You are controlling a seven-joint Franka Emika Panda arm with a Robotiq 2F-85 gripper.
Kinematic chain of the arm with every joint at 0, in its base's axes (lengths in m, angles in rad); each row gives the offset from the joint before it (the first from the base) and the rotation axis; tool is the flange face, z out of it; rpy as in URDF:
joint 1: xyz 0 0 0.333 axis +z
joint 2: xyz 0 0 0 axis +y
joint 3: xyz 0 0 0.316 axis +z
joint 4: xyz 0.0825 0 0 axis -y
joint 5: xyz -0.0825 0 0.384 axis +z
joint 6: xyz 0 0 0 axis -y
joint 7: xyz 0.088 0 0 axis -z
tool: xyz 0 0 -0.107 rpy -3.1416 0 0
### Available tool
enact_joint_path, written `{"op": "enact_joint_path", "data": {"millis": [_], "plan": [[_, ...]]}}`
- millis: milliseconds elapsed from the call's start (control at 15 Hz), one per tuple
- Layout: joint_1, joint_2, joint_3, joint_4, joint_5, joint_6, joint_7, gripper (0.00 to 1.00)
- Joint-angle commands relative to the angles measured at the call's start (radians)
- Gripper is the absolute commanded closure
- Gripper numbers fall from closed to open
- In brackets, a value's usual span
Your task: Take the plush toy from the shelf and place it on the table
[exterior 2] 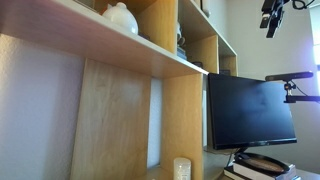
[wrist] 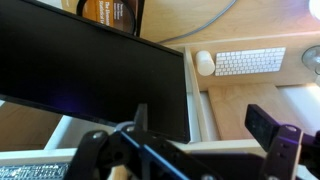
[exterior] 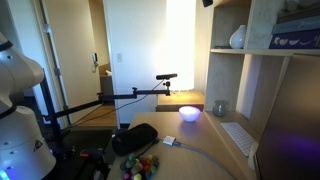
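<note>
The plush toy shows on the table in an exterior view. The pale-wood shelf point(exterior: 262, 70) stands beside the desk and fills an exterior view point(exterior 2: 130, 90). My gripper point(wrist: 200, 128) is open and empty. In the wrist view it looks down over the top of a black monitor point(wrist: 90, 70) and the tan table point(wrist: 250, 95). In an exterior view the gripper point(exterior 2: 270, 14) hangs high up, in front of the plain wall. In the other exterior view only its tip point(exterior: 207, 2) shows at the top edge. The table also shows in that view point(exterior: 212, 138).
A smooth white vase point(exterior: 238, 38) stands on a shelf board; it also shows from below point(exterior 2: 120, 16). A white keyboard lies on the shelf's bottom board, and on the table are a glowing bowl point(exterior: 189, 113) and a black oval pouch point(exterior: 133, 138). A thin black arm stand point(exterior: 135, 95) crosses the room.
</note>
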Motion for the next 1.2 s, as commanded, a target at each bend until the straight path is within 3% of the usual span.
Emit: {"op": "enact_joint_path", "data": {"millis": [0,667,1133], "plan": [[0.001,0.002,-0.002,0.005,0.0,-0.004,0.0,0.0],[-0.004,0.005,-0.02,-0.009,0.017,-0.004,-0.001,0.0],[0.011,0.072,0.01,0.144,-0.004,-0.04,0.028,0.0]]}}
